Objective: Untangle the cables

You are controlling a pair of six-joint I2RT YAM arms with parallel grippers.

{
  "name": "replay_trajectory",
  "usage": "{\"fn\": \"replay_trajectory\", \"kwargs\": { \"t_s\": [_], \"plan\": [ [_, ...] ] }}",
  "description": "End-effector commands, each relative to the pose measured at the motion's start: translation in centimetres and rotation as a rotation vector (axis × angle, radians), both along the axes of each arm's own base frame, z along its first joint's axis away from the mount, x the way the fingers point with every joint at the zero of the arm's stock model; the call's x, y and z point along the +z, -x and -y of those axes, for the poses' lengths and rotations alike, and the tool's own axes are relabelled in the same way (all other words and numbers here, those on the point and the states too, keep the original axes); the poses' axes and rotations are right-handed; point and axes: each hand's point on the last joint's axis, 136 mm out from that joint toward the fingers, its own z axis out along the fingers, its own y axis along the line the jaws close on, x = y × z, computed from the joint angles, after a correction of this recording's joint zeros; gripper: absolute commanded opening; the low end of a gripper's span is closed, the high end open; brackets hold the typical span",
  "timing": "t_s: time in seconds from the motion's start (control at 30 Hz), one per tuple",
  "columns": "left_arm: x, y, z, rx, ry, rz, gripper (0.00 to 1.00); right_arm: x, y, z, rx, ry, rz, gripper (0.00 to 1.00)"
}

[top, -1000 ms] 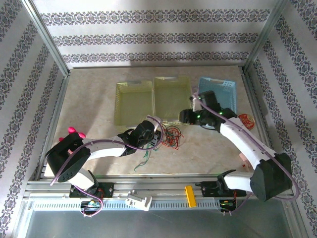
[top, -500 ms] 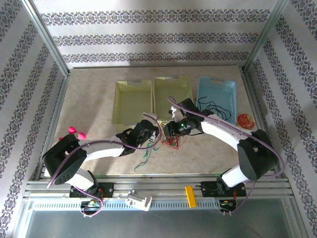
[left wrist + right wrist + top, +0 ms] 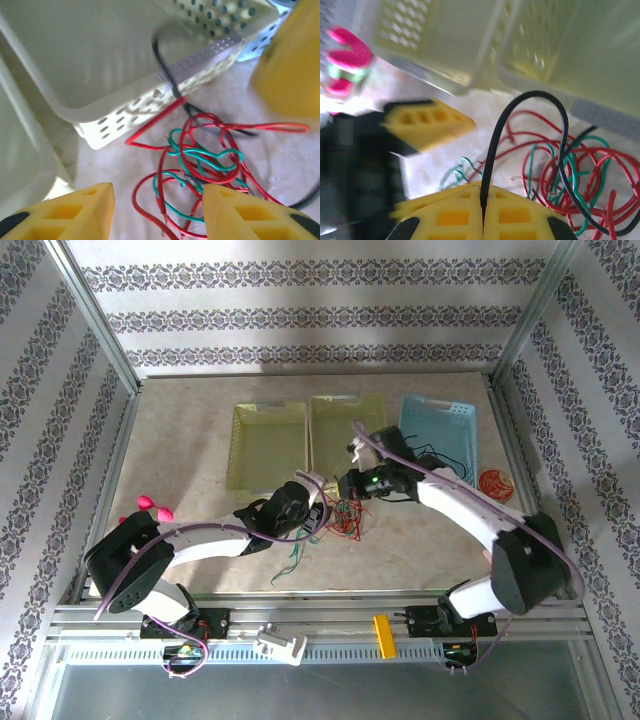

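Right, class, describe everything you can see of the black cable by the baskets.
The black cable is a thin, smooth, glossy wire, plastic-coated by its look. One stretch is pinched between the shut yellow fingers of the right gripper. From there it rises, bends over in a narrow arch and drops into the tangle, crossing the red cable and green cable. In the left wrist view it also runs across the wall of a pale yellow basket.

Place: a robot lab's test cell is showing here.
Enclosure: a metal frame (image 3: 95,315) is boxing in a table (image 3: 190,440), with patterned walls (image 3: 320,320) standing around it.
Rig: a left arm (image 3: 200,538) and a right arm (image 3: 470,510) are sitting bolted to a rail (image 3: 330,625).
Props: plastic baskets (image 3: 270,408) are lying on the table.
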Motion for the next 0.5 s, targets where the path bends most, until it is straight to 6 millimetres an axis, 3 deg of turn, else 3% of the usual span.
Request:
{"fn": "replay_trajectory", "kwargs": {
  "t_s": [0.0, 0.13, 0.47],
  "plan": [
    [-0.4, 0.1, 1.5, -0.072, 0.015, -0.025, 0.45, 5.1, 0.4, 0.2, 0.018, -0.176, 0.064, 0.0],
    [-1.1, -0.2, 2.1, -0.08, 0.003, -0.041, 0.38, 9.9, -0.2, 1.9, -0.039, -0.294, 0.138, 0.0],
    [-2.8, -0.3, 2.0, -0.077, -0.038, -0.072, 0.03, 19.9, -2.1, 6.8, -0.185, -0.447, 0.349, 0.0]
  ]
}}
